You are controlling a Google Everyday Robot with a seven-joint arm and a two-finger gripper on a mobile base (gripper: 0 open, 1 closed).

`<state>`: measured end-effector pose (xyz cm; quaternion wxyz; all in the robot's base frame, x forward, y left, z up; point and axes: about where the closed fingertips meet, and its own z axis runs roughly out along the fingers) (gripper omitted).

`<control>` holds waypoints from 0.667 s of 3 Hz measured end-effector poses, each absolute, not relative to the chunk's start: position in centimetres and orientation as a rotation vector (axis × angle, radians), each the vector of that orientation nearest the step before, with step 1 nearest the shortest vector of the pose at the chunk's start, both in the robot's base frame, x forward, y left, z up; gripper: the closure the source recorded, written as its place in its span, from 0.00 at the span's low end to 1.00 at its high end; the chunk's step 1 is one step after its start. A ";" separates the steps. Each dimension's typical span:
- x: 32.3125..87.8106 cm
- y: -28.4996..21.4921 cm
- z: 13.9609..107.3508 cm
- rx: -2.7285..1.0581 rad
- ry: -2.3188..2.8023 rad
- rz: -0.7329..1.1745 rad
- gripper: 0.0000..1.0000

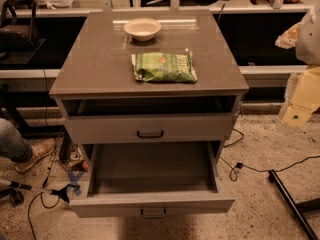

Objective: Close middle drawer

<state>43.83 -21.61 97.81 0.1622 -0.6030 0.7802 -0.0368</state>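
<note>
As the middle drawer (150, 204) stands far out, the gripper (295, 115) — well apart, its grip unclear — should push the front squarely.

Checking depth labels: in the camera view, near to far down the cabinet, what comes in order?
Middle drawer → top drawer → green bag → bowl. Gripper sits off the cabinet's right side.

White bowl (142, 29), green snack bag (164, 67), tan shoe (36, 154)
</note>
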 end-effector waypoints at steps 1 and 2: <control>43.8 -21.6 97.8 -1.721 2.226 -0.105 0.00; 42.7 -22.0 93.7 -1.699 2.345 0.028 0.00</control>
